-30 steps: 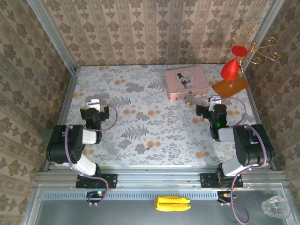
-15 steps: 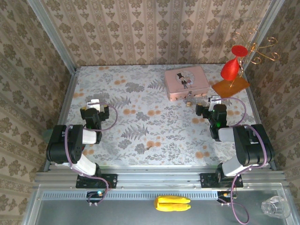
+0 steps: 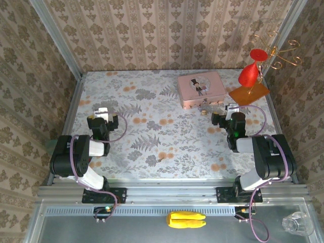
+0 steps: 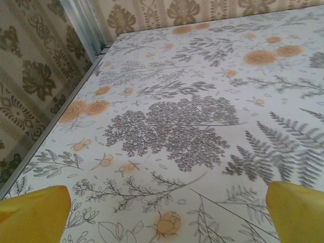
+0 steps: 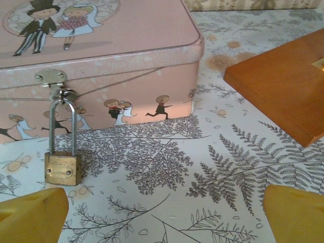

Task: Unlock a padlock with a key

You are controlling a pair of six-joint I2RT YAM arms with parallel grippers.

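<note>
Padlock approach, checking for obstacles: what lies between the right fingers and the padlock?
Only bare patterned tabletop separates the right fingers from the padlock, per the right wrist view.

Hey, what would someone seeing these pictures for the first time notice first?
Probably the pink tin with a cartoon bride and groom on its lid, far back on the right, with a small brass padlock hanging from its hasp. Just right of it stands a red ornament with gold wire curls on an orange-brown wooden base.
</note>
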